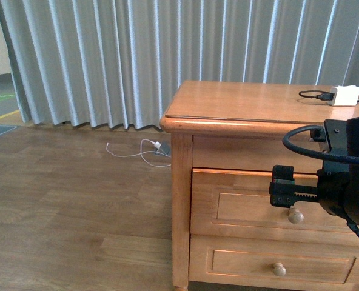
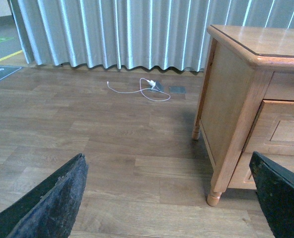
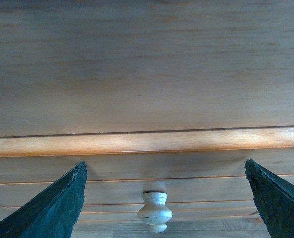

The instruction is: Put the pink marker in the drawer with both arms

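The pink marker shows in no view. The drawer is the upper one of a honey-brown nightstand and looks closed, with its round pale knob on the front. My right gripper hovers open just in front of that drawer and slightly above the knob. In the right wrist view the right gripper is spread wide, with the knob between and beyond its fingers, untouched. My left gripper is open over the floor, left of the nightstand's corner leg, and holds nothing.
A white charger block with a black cable lies on the nightstand top. A lower drawer with its own knob sits beneath. A white cable lies on the wooden floor by the grey curtain.
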Robot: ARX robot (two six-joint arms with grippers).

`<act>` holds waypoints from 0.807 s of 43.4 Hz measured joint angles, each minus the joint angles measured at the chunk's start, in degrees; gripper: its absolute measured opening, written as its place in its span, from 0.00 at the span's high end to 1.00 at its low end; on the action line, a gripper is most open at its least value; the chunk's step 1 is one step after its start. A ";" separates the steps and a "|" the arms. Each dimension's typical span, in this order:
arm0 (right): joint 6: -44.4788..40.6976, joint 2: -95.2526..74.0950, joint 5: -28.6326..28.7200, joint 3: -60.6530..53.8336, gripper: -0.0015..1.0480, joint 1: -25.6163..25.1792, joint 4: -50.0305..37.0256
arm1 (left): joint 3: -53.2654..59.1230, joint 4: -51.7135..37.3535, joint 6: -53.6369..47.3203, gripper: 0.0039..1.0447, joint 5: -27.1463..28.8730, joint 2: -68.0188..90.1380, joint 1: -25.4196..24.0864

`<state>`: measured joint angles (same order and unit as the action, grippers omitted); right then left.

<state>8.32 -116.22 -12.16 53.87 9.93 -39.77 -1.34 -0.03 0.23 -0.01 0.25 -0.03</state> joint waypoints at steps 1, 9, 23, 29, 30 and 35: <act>-0.24 -0.17 0.04 0.04 0.08 0.00 -0.35 | 0.00 0.00 0.00 0.06 0.00 0.00 0.00; -0.83 -0.90 0.31 0.04 0.08 -0.24 -2.54 | 0.00 0.00 0.00 0.06 0.00 0.00 0.00; -2.08 11.96 6.03 -9.38 0.08 -0.50 5.73 | 0.00 0.00 0.00 0.06 0.00 0.00 0.00; -2.29 22.53 9.31 -16.02 0.08 -0.81 12.81 | 0.00 0.00 0.00 0.06 0.00 0.00 0.00; -2.29 24.35 9.51 -17.00 0.08 -0.98 13.92 | 0.00 0.00 0.00 0.06 0.00 0.00 0.00; -2.03 39.01 11.87 -23.76 0.08 -2.86 22.36 | 0.00 0.00 0.00 0.06 0.00 0.00 0.00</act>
<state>6.28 -77.21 -0.30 30.11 7.07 -17.41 -1.34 -0.03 0.23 -0.01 0.25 -0.03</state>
